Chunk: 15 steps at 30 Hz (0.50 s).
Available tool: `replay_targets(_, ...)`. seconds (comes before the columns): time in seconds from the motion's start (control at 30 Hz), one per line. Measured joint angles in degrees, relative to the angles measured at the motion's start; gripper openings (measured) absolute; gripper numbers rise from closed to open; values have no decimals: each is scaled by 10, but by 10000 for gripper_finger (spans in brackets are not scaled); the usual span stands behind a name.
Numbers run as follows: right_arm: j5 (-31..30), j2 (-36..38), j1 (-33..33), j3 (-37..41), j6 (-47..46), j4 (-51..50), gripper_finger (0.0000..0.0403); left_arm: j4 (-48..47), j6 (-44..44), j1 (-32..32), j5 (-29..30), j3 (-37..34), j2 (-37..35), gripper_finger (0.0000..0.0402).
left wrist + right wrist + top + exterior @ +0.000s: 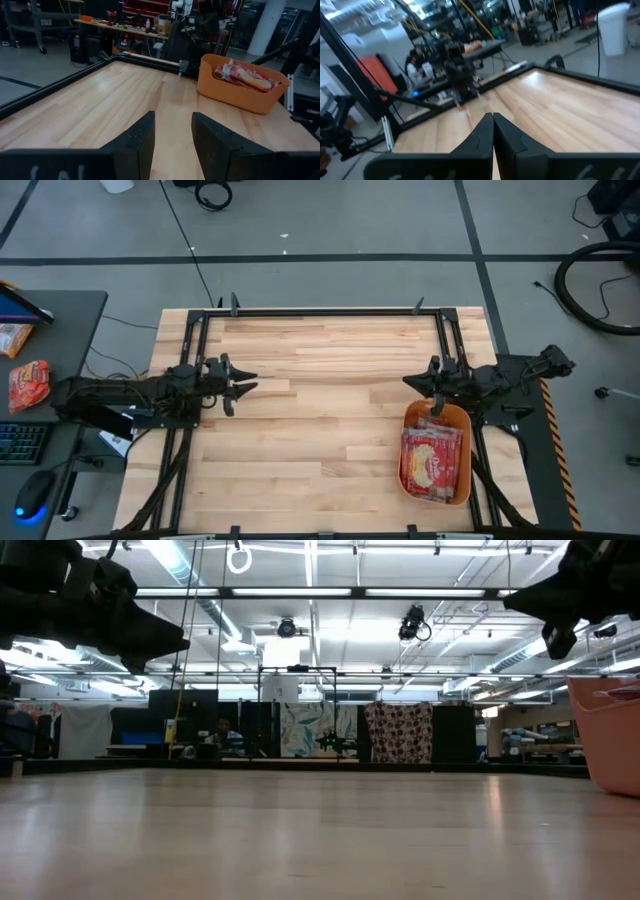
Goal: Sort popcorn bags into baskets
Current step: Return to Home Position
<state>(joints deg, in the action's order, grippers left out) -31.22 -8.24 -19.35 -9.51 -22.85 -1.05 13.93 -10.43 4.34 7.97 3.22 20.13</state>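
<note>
Now | left gripper (243,387) apart, arm level over table (320,430) left | right gripper (410,383) together, near basket (466,480) far corner

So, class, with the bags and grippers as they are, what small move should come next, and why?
Probably just ease both arms back to rest. The popcorn bags all lie in the orange tub, no bag shows on the table, and the left gripper, open, and the right gripper, shut, hold nothing.
</note>
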Motion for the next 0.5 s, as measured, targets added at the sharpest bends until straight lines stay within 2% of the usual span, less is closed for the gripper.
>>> replay_targets(0.23,8,83,0,7,33,-38,8,-1,-11,-1,-14,0,0,132)
replay_targets(0.5,-5,81,0,7,35,-66,11,-1,-19,-16,-11,0,1,132)
